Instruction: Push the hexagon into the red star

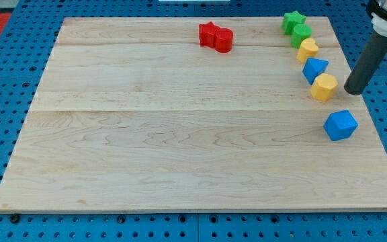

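Note:
The yellow hexagon (324, 87) lies near the board's right edge. My tip (353, 90) rests just to its right, with a small gap between them. The red star (209, 33) sits at the top middle of the board, far to the upper left of the hexagon. A red round block (224, 41) touches the star's right side. The dark rod rises from the tip toward the view's top right corner.
A curved line of blocks runs down the right side: green star (292, 21), green round block (302, 34), a second yellow block (308, 49), blue triangle-like block (314, 68). A blue cube (340, 125) lies below the hexagon. The wooden board (180, 134) sits on blue pegboard.

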Robot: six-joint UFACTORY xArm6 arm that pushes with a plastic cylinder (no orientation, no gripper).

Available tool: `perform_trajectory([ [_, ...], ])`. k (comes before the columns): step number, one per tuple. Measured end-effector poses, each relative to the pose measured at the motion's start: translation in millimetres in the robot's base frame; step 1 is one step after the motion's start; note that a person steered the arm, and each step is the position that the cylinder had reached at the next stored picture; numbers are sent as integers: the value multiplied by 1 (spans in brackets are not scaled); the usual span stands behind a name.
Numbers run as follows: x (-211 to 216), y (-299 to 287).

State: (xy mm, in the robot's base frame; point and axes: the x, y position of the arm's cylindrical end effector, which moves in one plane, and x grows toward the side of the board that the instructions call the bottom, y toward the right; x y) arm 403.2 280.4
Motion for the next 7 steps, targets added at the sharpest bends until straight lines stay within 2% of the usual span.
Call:
perform_trajectory([
  [2,-13,-7],
  [5,-7,-15],
  [7,-7,-105],
])
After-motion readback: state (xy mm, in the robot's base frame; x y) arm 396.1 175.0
